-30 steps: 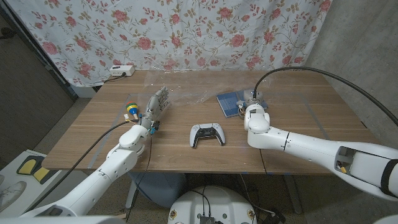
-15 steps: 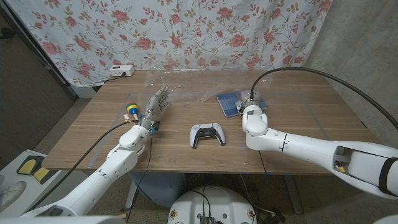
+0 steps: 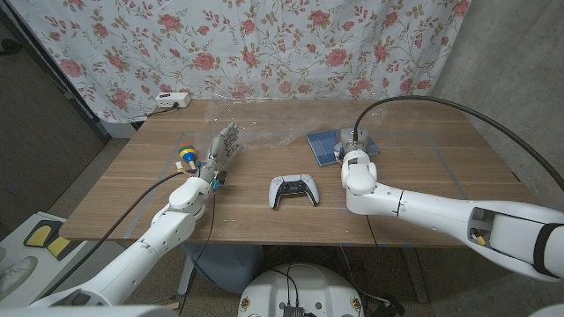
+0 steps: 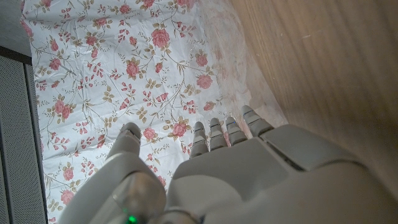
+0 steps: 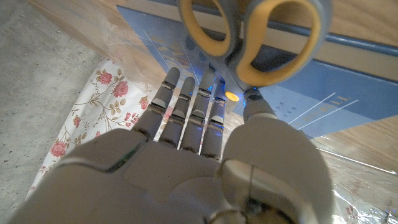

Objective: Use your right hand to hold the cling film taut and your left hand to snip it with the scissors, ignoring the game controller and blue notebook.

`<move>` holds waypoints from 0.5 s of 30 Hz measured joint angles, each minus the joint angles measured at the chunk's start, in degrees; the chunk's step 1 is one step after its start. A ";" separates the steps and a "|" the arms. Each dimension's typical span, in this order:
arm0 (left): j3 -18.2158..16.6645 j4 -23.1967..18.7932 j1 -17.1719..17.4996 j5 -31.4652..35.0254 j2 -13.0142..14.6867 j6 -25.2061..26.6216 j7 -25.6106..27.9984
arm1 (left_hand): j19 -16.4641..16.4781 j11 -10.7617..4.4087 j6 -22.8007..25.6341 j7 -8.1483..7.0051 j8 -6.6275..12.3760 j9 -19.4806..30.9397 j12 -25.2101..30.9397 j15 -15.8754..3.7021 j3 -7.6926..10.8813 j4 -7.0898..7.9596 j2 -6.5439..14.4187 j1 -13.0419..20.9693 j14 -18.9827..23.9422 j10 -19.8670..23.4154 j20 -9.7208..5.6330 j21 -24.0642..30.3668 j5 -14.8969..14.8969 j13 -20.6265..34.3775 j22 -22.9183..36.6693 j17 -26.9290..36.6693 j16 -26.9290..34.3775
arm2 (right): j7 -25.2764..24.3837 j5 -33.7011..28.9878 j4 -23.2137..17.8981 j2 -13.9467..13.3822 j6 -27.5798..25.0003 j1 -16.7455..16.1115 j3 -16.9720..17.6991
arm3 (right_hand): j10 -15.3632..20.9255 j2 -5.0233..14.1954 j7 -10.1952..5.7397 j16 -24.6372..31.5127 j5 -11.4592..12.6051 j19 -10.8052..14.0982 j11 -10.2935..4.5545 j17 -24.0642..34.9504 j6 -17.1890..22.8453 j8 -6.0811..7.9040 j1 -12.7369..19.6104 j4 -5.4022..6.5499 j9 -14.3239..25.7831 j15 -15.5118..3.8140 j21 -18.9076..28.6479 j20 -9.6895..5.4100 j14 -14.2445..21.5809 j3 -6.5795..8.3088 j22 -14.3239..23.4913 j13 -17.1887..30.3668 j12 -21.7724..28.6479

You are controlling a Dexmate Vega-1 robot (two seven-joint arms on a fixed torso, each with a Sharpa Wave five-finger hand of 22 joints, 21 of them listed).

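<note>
The scissors, grey with yellow-lined handles, lie on the blue notebook. My right hand reaches toward them with straight fingers just short of the handles, holding nothing. In the head view the right hand is over the notebook at the table's far right of centre. The cling film lies as a clear crinkled sheet on the far middle of the table. My left hand stands beside its left edge, fingers up and apart, empty. From the left wrist, that hand points at the film.
A white game controller sits near the table's front middle, between both arms. A small yellow, blue and green object lies left of my left hand. A white box rests at the far left corner, before a floral curtain.
My right arm has shifted slightly to the left and nearer the notebook. The left hand has stayed where it was.
</note>
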 measured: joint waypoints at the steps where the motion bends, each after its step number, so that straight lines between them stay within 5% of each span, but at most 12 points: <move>1: 0.00 0.03 -0.02 0.00 -0.01 -0.04 -0.07 | 0.00 0.00 0.00 0.00 0.00 0.00 0.00 0.00 0.00 0.00 0.00 0.00 0.00 0.00 0.00 0.00 0.00 0.00 0.00 0.00 0.00 | 0.00 0.00 0.00 0.01 -0.03 0.01 -0.03 | 0.43 -0.09 -0.11 0.00 0.23 0.20 -0.18 0.00 0.11 0.00 0.72 -0.09 0.01 -0.04 0.22 -0.20 0.23 0.21 0.00 -0.10 0.05; 15: 0.21 0.46 -0.37 -0.02 -0.33 -0.25 -0.40 | 0.00 0.00 0.00 0.00 0.00 0.00 0.00 0.00 0.00 0.00 0.00 0.00 0.00 0.00 0.00 0.00 0.00 0.00 0.00 0.00 0.00 | -0.88 0.74 -1.34 -0.78 0.08 -1.15 1.41 | 2.84 -0.49 0.30 1.51 1.23 0.48 -0.38 1.57 1.13 0.21 9.51 -0.10 0.76 0.08 1.87 -0.95 2.15 2.27 0.26 1.01 3.09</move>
